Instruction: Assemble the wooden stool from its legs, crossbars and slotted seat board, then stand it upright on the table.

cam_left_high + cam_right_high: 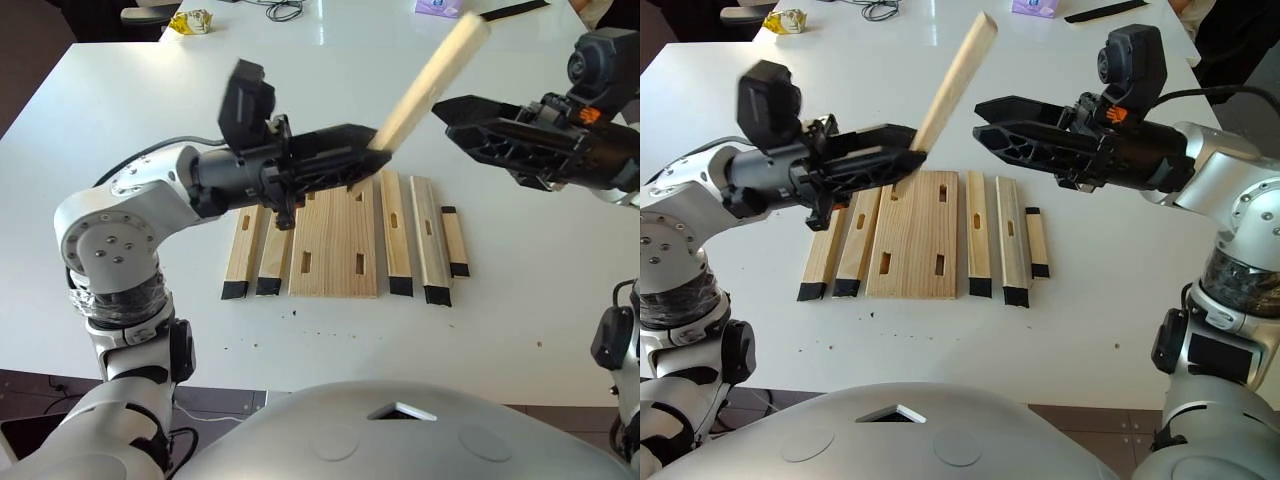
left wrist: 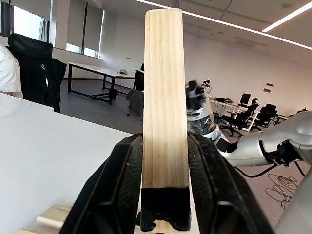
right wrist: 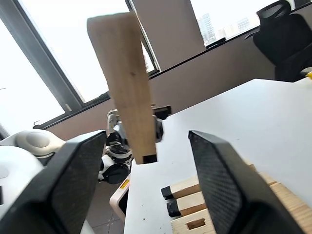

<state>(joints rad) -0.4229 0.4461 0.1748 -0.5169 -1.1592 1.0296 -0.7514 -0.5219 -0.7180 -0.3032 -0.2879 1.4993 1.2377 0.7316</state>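
Observation:
My left gripper (image 1: 368,150) is shut on the black-tipped end of a pale wooden leg (image 1: 432,80), which slants up and away over the table; the same leg (image 2: 165,107) stands between its fingers (image 2: 122,185). My right gripper (image 1: 982,118) hangs open just right of that leg (image 1: 955,80), not touching it, and the leg (image 3: 127,107) sits ahead of its spread fingers (image 3: 219,185). Flat on the table lies the slotted seat board (image 1: 335,245), with legs and crossbars (image 1: 420,238) laid beside it on both sides.
The white table (image 1: 150,110) has open room to the left and front of the parts. A yellow wrapper (image 1: 190,21), a cable and a small purple box (image 1: 438,7) lie at the far edge.

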